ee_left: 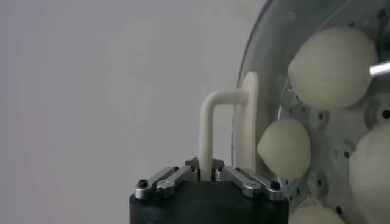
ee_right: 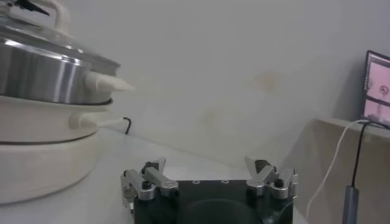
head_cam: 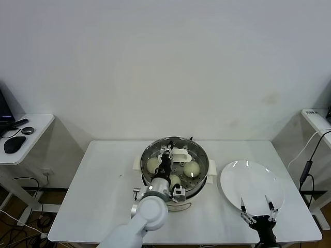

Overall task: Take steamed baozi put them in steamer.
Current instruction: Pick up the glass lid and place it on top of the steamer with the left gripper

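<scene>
Steamed baozi (head_cam: 192, 169) sat inside the steamer (head_cam: 199, 182), cream-white buns on the perforated steel floor; through the glass in the left wrist view several showed, one large (ee_left: 332, 68), one smaller (ee_left: 285, 148), two more cut off at the frame edge. Steamer stood near the middle of the desk (head_cam: 98, 191), toward its far edge, steel pot on a cream-white base with side handles. Glass lid (head_cam: 178, 150) lay on top of the pot, white handle (head_cam: 179, 153) upright over it. Left gripper (head_cam: 166, 155) was over the steamer at the lid handle; in the left wrist view its fingers (ee_left: 247, 180) sat close on either side of the handle's post (ee_left: 207, 137), jaws narrow, cannot tell if they were pressing it or just loosened around it. White plate (head_cam: 252, 184) lay on the desk just beside the steamer toward the right edge, nothing on it. Right gripper (head_cam: 258, 211) hung at the near right corner of the desk over the plate's near rim, fingers (ee_right: 266, 172) spread wide, holding nothing, well apart from the steamer. Side table (head_cam: 36, 124) with a mouse (head_cam: 14, 144) stood off the desk's left edge
</scene>
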You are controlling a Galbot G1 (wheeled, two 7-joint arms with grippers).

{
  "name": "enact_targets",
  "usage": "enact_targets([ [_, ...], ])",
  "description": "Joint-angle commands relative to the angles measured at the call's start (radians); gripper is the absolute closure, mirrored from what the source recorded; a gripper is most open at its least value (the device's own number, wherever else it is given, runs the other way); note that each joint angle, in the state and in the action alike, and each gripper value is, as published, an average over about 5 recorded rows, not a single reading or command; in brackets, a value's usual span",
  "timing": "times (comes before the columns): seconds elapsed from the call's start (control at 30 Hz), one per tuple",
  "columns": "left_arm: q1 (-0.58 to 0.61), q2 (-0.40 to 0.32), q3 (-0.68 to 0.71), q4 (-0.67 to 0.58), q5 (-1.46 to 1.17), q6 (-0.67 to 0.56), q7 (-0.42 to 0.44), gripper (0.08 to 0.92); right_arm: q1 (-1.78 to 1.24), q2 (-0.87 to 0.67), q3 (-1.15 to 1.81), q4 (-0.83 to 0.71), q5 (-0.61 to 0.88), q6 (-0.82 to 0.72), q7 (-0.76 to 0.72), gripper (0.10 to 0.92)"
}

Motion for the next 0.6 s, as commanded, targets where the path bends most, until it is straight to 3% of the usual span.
enact_targets([
  [0.03, 0.093, 0.036, -0.027, -0.141, -0.188, -0.013, -0.041, 0.598, -0.003, -0.001, -0.003, 0.004, 0.0, 0.0, 0.0, 0.203],
  [0.33, 0.375, 0.129, -0.229, -0.405, -0.707, -0.226, -0.239, 0.339, -0.008, -0.002, -0.016, 0.007, -0.003, -0.003, 0.0, 0.203],
  [0.47, 0.613, 0.095, -0.398, -0.477, -1.029, -0.515, -0.338, 0.226, -0.008, -0.002, -0.025, 0.016, 0.003, -0.001, -0.001, 0.203],
  [0.6, 0.84, 0.042, -0.564, -0.508, -1.208, -0.76, -0.398, 0.181, -0.014, -0.01, -0.035, 0.025, 0.025, 0.0, -0.002, 0.203],
])
